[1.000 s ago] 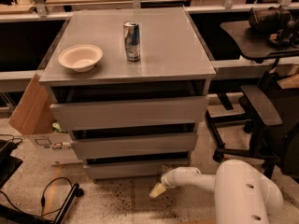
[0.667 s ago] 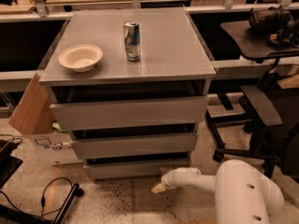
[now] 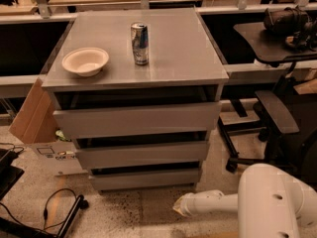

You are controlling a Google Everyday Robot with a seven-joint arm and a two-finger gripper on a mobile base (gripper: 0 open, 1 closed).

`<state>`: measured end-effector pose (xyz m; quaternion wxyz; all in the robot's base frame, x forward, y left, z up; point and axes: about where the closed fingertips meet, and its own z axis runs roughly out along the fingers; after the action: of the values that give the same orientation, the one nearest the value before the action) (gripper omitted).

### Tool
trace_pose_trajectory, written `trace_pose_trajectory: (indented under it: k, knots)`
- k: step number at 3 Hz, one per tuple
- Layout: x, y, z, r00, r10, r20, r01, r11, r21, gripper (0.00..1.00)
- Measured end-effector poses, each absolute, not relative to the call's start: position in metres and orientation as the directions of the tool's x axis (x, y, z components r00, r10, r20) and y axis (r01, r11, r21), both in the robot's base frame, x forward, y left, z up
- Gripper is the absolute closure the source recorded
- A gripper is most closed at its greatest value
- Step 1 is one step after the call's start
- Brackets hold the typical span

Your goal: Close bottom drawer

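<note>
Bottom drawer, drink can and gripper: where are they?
bottom drawer [image 3: 146,178]: camera view, middle of its front panel.
drink can [image 3: 139,44]: camera view, its side.
gripper [image 3: 178,208]: camera view, its tip, low by the floor, right of the drawer front.

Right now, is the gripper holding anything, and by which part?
Nothing seems held: the gripper hangs low near the floor, in front of the bottom drawer, apart from it.

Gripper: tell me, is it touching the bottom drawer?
No, the gripper sits low near the floor, apart from the bottom drawer, with bare floor showing between them.
</note>
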<state>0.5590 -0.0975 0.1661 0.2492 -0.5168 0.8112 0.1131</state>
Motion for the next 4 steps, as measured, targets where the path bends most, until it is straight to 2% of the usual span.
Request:
trace_pose_trajectory:
  k: [1, 2, 3, 4]
  knots:
    - [0.528, -0.153, 0.205, -0.345, -0.826, -0.447, -0.887, 0.443, -0.134, 1.0]
    - [0.529, -0.149, 0.204, -0.344, -0.824, -0.45, -0.887, 0.442, -0.131, 1.0]
    - [0.523, -0.167, 0.211, -0.372, -0.833, -0.41, -0.878, 0.459, -0.136, 1.0]
    - [0.545, -0.19, 0.269, -0.353, -0.868, -0.348, -0.855, 0.45, -0.257, 1.0]
